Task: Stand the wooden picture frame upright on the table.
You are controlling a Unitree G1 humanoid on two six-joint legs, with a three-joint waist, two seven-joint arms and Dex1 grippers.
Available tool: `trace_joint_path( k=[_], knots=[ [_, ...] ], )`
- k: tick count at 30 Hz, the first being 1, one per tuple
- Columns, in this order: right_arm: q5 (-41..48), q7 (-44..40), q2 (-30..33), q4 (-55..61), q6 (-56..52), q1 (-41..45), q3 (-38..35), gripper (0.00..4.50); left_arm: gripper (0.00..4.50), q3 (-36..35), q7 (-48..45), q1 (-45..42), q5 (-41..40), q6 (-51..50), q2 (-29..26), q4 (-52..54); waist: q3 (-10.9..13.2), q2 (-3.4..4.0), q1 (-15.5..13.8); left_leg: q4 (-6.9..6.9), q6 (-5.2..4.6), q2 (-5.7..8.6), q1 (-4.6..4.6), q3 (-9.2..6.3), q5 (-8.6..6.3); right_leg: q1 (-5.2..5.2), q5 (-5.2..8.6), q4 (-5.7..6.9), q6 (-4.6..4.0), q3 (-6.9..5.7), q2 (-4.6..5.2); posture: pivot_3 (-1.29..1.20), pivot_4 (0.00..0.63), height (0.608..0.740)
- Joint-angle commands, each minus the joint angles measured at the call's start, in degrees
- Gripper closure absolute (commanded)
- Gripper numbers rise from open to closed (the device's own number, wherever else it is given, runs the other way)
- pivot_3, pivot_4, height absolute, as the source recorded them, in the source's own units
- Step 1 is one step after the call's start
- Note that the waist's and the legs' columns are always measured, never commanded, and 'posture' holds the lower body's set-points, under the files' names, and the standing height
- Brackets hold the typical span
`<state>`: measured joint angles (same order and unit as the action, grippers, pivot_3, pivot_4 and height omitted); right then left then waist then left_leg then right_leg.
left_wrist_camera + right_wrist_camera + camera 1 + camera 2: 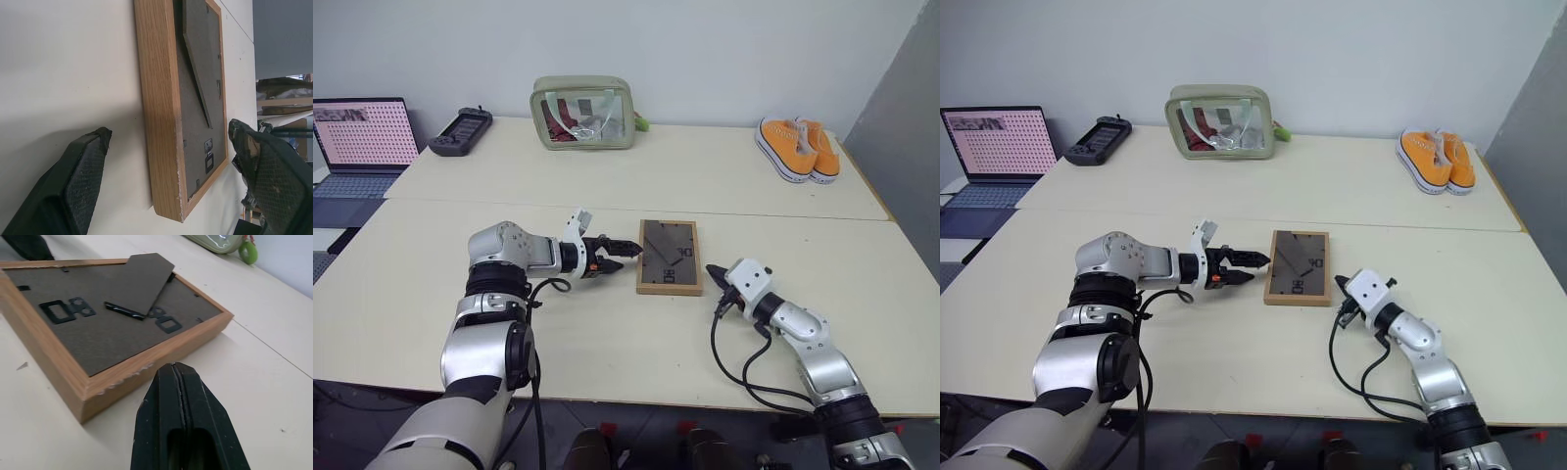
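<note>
From my head, the wooden picture frame (pixel 670 257) lies face down on the table (pixel 607 186), with my left gripper (pixel 628 249) spread wide just beside its left edge and my right gripper (pixel 713 271) pinched shut near its lower right corner.

My left wrist shows one finger (pixel 73 186) low beside the frame's wooden side.

My right wrist shows the easel stand (pixel 142 284) slightly lifted. It looks light, stiff, glass-fronted; I'd grip the wood rim.
</note>
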<state>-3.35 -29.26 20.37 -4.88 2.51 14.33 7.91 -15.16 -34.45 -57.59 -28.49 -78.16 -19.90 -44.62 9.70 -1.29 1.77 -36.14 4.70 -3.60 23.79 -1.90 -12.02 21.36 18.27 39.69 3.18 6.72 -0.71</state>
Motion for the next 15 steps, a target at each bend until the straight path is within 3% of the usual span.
trace_joint_path(
  k=[1,10,15],
  knots=[
    [0.09,0.97,-1.59,1.64,1.21,1.27,0.56,4.50,0.19,2.27,0.87,0.59,1.55,-0.25,1.36,-2.66,-0.01,0.00,0.00,0.00,0.00,0.00,0.00,0.00,0.00,0.00,0.00,-0.01,0.00,0.00,0.00,0.00,0.150,0.740],
    [-0.15,2.48,-5.16,3.52,0.09,1.54,2.24,4.50,0.19,2.26,0.78,-0.07,1.55,0.74,1.40,-3.93,-0.05,0.01,-0.05,0.00,0.01,0.01,0.00,-0.10,0.00,-0.04,0.00,-0.03,0.00,-0.07,0.00,0.00,0.150,0.740],
    [-1.01,2.93,-3.49,2.25,0.91,1.67,1.12,4.50,0.19,2.26,0.71,-0.39,1.39,0.65,1.34,-4.05,-0.05,0.01,-0.09,0.00,0.01,0.02,0.02,-0.15,0.00,-0.07,0.00,-0.06,0.00,-0.10,0.00,0.00,0.150,0.740]
  ],
)
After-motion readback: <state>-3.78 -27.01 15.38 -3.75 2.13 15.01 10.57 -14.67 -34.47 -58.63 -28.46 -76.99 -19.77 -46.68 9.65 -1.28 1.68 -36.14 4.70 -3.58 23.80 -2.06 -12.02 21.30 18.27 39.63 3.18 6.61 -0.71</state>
